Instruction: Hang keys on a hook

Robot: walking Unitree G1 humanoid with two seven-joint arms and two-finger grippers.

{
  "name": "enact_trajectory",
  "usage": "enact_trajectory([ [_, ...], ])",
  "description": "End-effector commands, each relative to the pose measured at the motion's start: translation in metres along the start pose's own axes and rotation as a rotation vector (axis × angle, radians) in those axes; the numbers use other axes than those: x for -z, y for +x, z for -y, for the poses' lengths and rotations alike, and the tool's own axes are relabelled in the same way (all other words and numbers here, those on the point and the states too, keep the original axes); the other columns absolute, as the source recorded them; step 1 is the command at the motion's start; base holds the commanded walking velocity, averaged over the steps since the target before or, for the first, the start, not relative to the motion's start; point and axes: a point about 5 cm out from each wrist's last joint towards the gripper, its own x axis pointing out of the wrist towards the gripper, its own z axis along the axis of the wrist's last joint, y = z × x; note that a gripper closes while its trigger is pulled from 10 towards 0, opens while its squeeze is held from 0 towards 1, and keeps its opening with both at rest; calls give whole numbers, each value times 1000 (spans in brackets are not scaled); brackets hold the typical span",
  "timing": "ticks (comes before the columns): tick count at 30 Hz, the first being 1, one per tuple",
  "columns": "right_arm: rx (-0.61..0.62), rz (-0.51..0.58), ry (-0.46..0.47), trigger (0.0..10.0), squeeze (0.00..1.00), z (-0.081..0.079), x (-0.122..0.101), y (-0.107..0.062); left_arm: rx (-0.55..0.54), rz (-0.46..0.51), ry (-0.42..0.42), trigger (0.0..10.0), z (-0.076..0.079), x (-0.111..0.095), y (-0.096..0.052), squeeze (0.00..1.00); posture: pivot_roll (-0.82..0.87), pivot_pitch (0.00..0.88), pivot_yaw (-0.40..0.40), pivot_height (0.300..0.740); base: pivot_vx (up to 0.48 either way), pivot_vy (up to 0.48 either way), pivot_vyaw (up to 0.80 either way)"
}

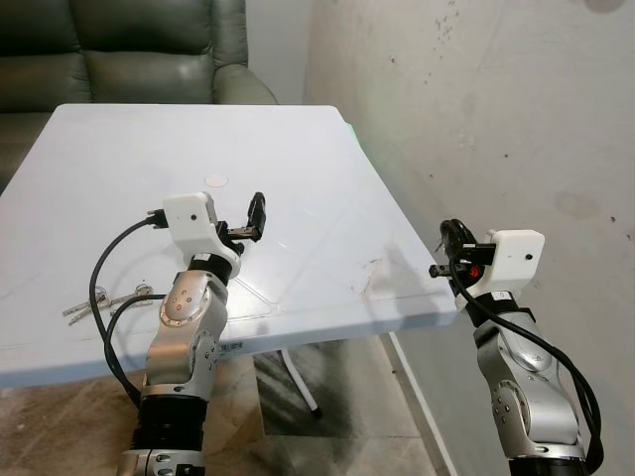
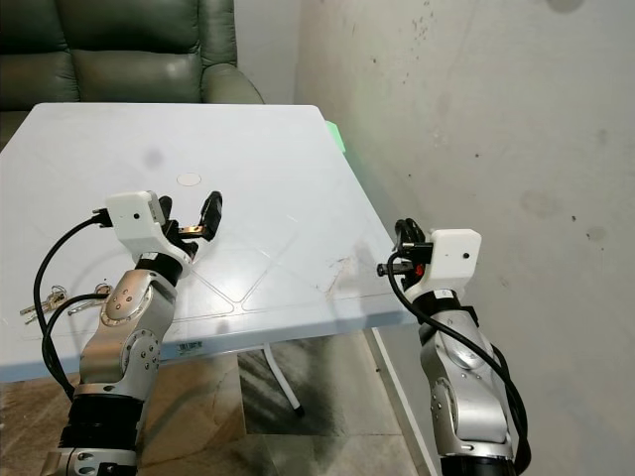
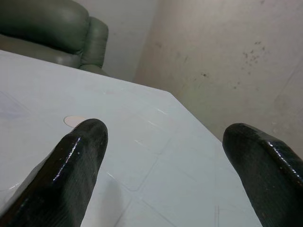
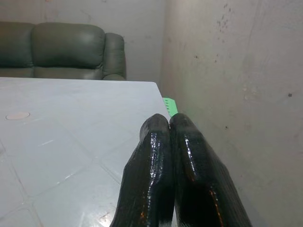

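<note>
one bunch of silver metal keys (image 1: 104, 300) on white plastic table (image 1: 298, 178); left gripper (image 1: 248, 223) spread, right gripper (image 1: 451, 243) pressed together.

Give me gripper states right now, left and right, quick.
Left gripper: open, fingers wide apart, holding nothing, above the white table.
Right gripper: closed, fingers pressed together, nothing between them, off the table's right edge.

The keys (image 1: 104, 300) are lying flat on the white table (image 1: 298, 178), close to its near edge on the robot's left side. They're a small bunch of silvery metal keys, fanning out leftward, partly hiding behind the left arm's black cable.
</note>
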Motion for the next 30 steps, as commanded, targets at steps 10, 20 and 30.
enact_trajectory([
  [10,23,9,3,10000,0,4,-4,-2,15,-11,-28,10000,5,-1,3,0,114,7,-63,740,0,202,-693],
  [20,21,3,3,10000,0,3,-3,-2,-26,-32,-42,10000,2,1,4,0,116,4,-66,740,0,48,-689],
  [30,14,3,-1,10000,0,2,-4,0,-29,-38,-34,10000,2,1,5,0,118,0,-71,740,0,0,-688],
])
